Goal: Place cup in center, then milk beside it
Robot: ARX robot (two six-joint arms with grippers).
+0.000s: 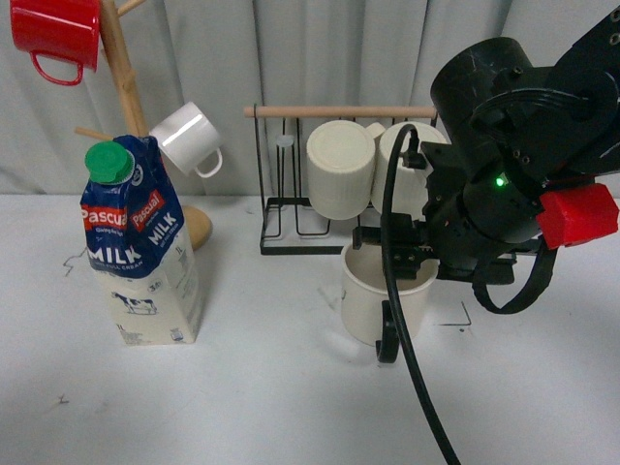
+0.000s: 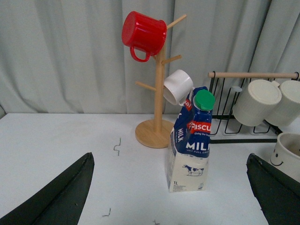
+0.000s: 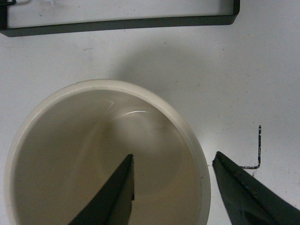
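Note:
The cup point(image 1: 373, 300), a wide cream mug with a black handle point(image 1: 389, 334), stands upright on the white table just right of the middle. My right gripper point(image 1: 418, 260) hangs over its right rim. In the right wrist view this gripper point(image 3: 173, 157) is open, one finger inside the cup point(image 3: 93, 154) and the other outside its rim, gripping nothing. The milk point(image 1: 140, 247) stands upright at the left, apart from the cup. My left gripper point(image 2: 169, 154) is open and empty, facing the milk point(image 2: 190, 150) from a distance, with the cup point(image 2: 288, 154) at that view's edge.
A wooden mug tree point(image 1: 121, 68) behind the milk carries a red mug point(image 1: 58, 34) and a small white mug point(image 1: 189, 140). A black wire rack point(image 1: 291, 194) behind the cup holds two ribbed cream mugs point(image 1: 341, 167). Small black marks point(image 3: 258, 150) are drawn on the table.

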